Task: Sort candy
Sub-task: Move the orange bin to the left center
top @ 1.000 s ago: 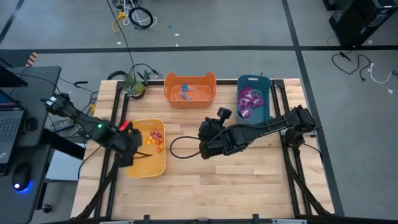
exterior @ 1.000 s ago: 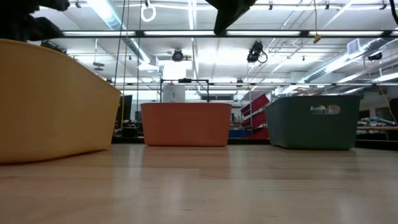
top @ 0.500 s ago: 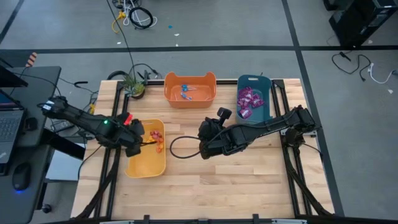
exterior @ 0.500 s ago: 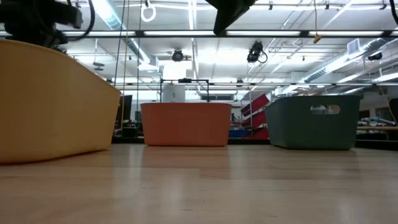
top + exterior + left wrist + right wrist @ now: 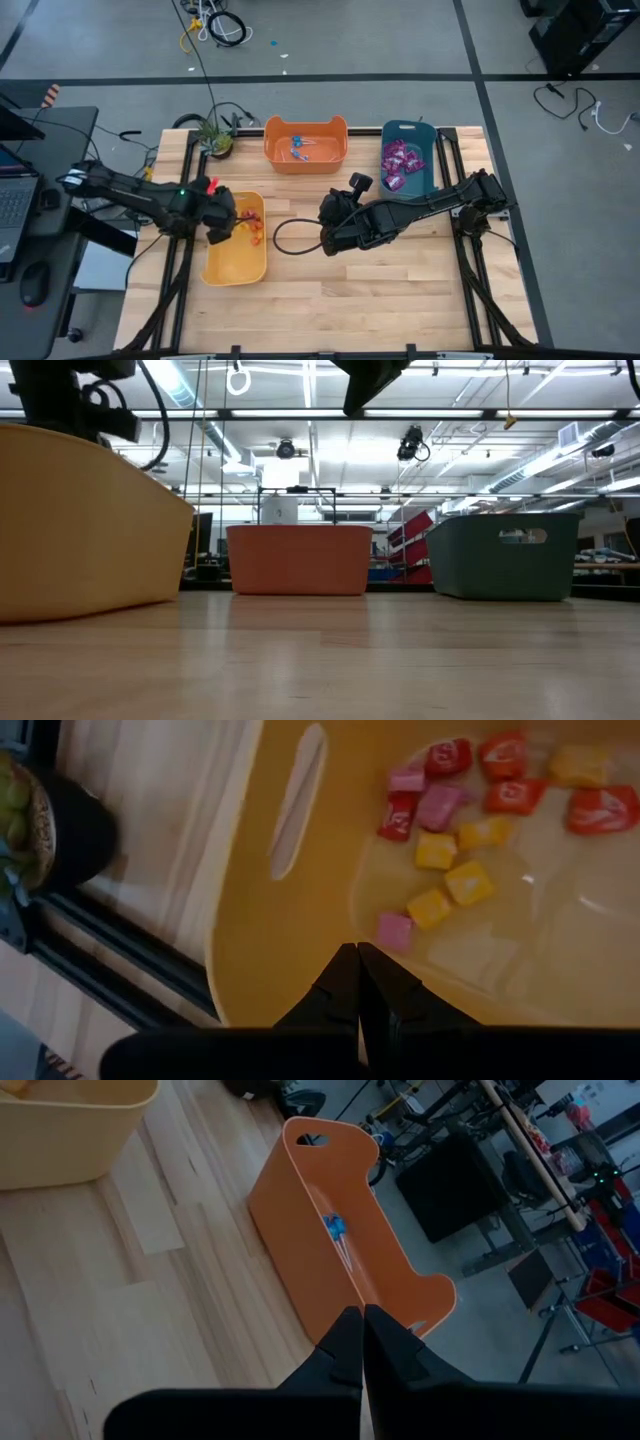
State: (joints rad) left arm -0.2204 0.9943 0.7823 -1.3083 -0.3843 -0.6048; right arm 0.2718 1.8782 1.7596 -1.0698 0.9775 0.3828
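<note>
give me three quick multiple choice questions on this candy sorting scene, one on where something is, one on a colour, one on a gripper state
1. Where are the shiny purple flat packets?
A. in the orange plastic bin
B. in the teal plastic bin
C. loose on the wooden table

2. What colour is the plastic bin that holds the small square orange, red, pink and yellow sweets?
A. yellow
B. teal
C. white

3. How do the left gripper's fingers stand?
A. wide open
B. shut on a lollipop
C. shut, holding nothing

Answers:
1. B: the high view shows the purple packets inside the teal bin.
2. A: the left wrist view shows the small sweets on the floor of the yellow bin.
3. C: the left gripper shows its two dark fingers pressed together above that bin with nothing between them.
</note>
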